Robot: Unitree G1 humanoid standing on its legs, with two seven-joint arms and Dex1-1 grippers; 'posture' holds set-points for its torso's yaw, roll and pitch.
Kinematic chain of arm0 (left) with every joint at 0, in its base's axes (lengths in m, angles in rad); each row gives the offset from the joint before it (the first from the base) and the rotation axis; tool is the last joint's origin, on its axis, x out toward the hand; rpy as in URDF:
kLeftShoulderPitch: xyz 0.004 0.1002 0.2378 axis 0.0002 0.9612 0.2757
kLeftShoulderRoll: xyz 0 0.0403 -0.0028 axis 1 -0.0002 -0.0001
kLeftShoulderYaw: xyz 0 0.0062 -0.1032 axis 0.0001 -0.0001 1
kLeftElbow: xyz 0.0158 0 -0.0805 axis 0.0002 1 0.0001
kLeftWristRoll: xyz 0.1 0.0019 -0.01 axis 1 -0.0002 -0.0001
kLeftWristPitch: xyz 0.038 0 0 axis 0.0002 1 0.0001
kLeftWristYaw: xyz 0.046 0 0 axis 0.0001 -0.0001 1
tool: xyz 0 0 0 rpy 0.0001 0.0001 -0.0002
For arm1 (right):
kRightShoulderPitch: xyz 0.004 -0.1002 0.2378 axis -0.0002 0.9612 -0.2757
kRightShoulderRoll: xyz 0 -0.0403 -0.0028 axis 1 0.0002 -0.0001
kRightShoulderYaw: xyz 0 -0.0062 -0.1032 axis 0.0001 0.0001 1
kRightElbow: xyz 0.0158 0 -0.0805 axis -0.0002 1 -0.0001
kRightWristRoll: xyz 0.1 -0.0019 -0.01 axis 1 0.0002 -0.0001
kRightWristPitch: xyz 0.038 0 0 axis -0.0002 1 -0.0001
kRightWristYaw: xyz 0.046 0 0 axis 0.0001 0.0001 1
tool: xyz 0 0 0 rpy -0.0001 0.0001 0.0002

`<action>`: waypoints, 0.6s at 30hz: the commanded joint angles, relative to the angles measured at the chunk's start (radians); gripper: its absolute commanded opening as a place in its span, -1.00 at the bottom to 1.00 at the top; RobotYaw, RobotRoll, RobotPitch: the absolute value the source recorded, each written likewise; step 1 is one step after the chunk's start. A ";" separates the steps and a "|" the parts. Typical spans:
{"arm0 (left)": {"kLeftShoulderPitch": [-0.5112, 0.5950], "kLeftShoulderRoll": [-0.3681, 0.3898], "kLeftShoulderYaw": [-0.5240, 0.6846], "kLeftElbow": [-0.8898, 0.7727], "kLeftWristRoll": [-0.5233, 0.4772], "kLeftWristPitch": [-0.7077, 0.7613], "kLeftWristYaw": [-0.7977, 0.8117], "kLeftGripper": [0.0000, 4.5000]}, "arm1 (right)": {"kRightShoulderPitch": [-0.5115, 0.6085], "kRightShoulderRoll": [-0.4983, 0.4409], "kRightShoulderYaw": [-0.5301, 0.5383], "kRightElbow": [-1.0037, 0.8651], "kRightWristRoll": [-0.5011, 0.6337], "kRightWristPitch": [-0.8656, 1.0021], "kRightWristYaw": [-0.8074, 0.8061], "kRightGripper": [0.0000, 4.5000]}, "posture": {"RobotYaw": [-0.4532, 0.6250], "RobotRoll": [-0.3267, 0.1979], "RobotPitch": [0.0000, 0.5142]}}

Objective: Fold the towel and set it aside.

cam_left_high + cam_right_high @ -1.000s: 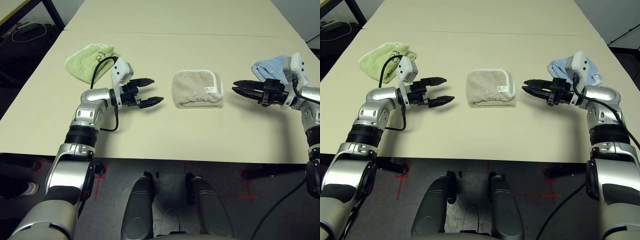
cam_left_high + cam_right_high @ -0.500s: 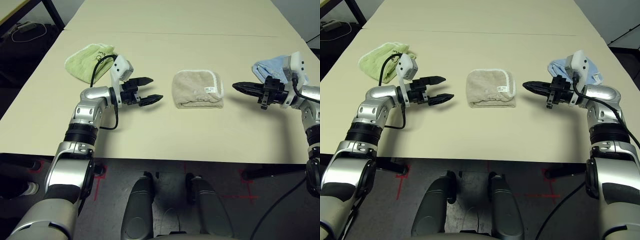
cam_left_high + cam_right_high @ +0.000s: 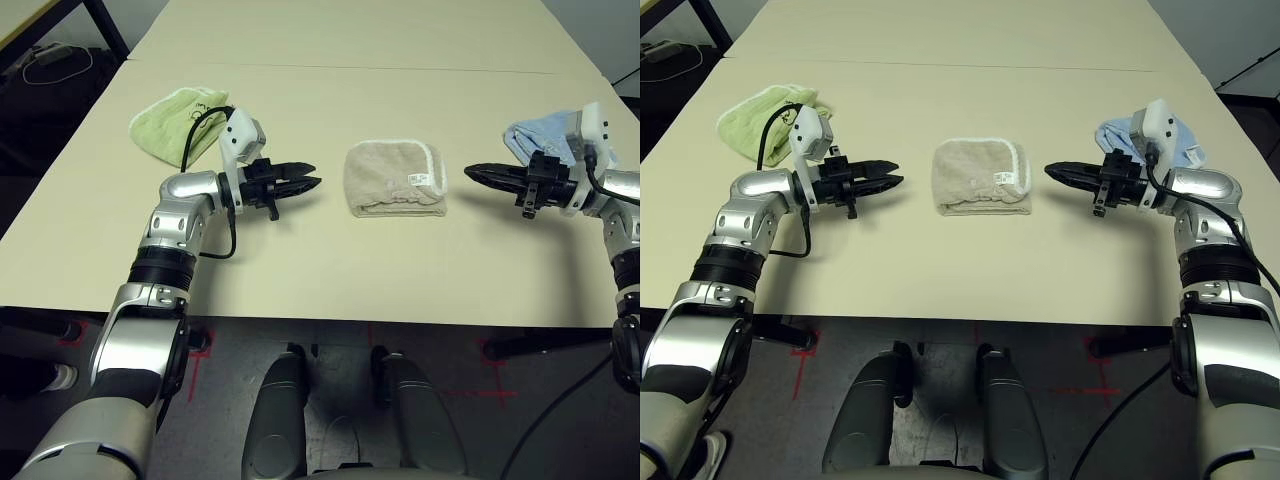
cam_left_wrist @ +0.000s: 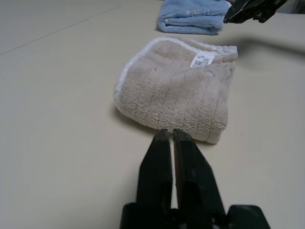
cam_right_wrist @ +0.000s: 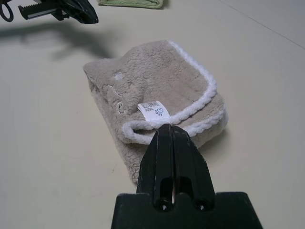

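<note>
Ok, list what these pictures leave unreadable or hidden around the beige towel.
- White label on the beige towel: print too small to read, right wrist view.
- Light blue towel: partly covered by the right gripper, head views.
- Light green towel: cut off by the picture edge, right wrist view.
- Beige towel's underside: hidden against the table.

I see the towel (image 3: 395, 179) lying folded in a compact bundle on the middle of the table (image 3: 330, 270). It is beige terry with white stitched edging along its right side, and a small white label (image 3: 418, 179) faces up.
</note>
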 commanded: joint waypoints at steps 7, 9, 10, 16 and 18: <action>-0.068 -0.038 0.006 0.091 0.032 -0.003 0.055 -0.98 | -0.090 0.056 0.015 0.083 -0.028 -0.005 -0.084 -1.00 | -0.09 0.25 -0.23; -0.098 -0.068 -0.005 0.119 0.046 -0.008 0.075 -0.98 | -0.103 0.071 0.032 0.103 -0.055 -0.015 -0.105 -1.00 | -0.06 0.25 -0.23; -0.114 -0.082 -0.012 0.135 0.055 -0.012 0.079 -0.98 | -0.110 0.078 0.038 0.113 -0.065 -0.020 -0.112 -1.00 | -0.05 0.25 -0.22; -0.183 -0.161 -0.054 0.212 0.096 -0.043 0.069 -0.98 | -0.146 0.116 0.056 0.159 -0.093 -0.031 -0.133 -1.00 | -0.04 0.25 -0.20; -0.200 -0.196 -0.064 0.231 0.104 -0.052 0.070 -0.98 | -0.150 0.137 0.059 0.162 -0.097 -0.028 -0.138 -1.00 | -0.03 0.25 -0.20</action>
